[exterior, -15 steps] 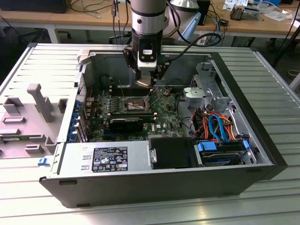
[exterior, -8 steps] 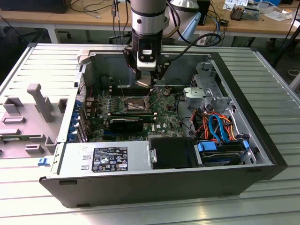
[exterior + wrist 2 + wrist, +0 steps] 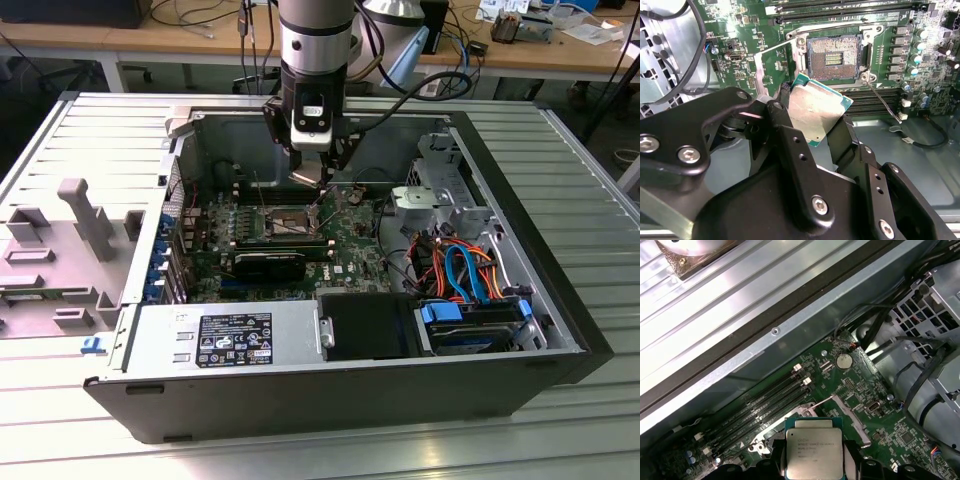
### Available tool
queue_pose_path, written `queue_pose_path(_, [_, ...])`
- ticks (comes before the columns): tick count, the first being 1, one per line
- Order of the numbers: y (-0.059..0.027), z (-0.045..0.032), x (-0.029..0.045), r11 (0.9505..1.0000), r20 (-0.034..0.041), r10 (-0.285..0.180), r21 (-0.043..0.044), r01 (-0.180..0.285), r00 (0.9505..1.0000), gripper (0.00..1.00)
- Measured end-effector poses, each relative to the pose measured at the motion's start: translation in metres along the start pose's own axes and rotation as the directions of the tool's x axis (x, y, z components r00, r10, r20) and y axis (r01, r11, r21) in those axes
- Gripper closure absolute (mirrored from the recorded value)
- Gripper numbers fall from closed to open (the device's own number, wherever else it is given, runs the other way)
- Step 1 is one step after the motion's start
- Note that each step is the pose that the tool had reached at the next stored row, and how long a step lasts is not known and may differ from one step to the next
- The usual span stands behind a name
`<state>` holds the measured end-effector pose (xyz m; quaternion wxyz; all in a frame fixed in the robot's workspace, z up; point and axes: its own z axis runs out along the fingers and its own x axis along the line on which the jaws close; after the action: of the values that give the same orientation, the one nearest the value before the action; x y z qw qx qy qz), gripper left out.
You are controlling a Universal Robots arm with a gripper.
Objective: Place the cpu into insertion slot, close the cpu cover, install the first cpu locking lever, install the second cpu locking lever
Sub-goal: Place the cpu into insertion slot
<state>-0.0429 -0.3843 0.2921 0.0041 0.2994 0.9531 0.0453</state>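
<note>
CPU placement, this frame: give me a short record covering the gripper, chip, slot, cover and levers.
gripper: fingers closed on two opposite edges of the cpu
cpu: held clear of the board, metal top showing, tilted in the second wrist view, not seated
insertion slot: empty, contact field exposed
cpu cover: swung open, away from the slot
locking lever: one thin rod beside the slot, released and sticking out
computer case: lying open on the table, arm reaching in from above
</note>
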Motion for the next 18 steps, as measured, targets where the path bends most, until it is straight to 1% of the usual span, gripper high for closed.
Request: queue_pose_path(18, [0.0000,0.0002,0.0000,0.9997,0.0022,0.025,-0.0005,-0.025,0.9997,0.45])
